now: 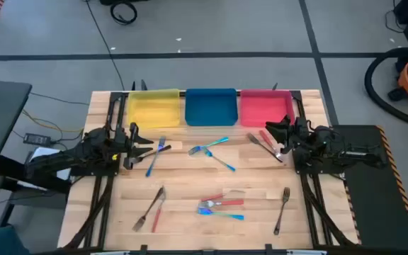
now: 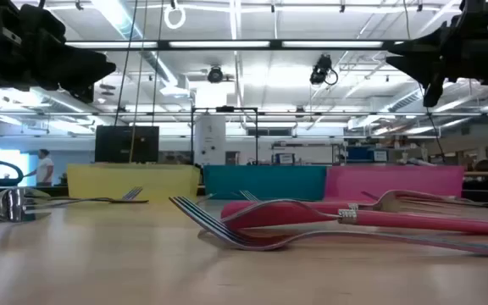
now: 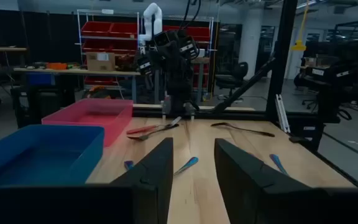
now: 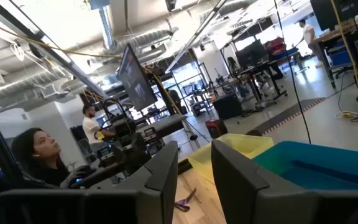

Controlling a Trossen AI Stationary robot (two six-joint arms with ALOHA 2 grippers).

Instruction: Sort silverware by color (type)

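Red-handled fork lies flat up front on the desk, rest of the silverware scattered across the desk, none in trays yet. Right pincer hovers spread and empty just beside the red pair, which runs diagonally toward it, so the right arm's nearer. Left pincer waits spread and empty beside a blue piece.

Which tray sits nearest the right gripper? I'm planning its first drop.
The red tray, rightmost of the three, just ahead of the right gripper.

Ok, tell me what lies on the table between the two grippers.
High view: two teal-handled utensils and lie between the left gripper and the right gripper; also a blue and a dark one by the left gripper, and a red-handled and a dark one by the right.
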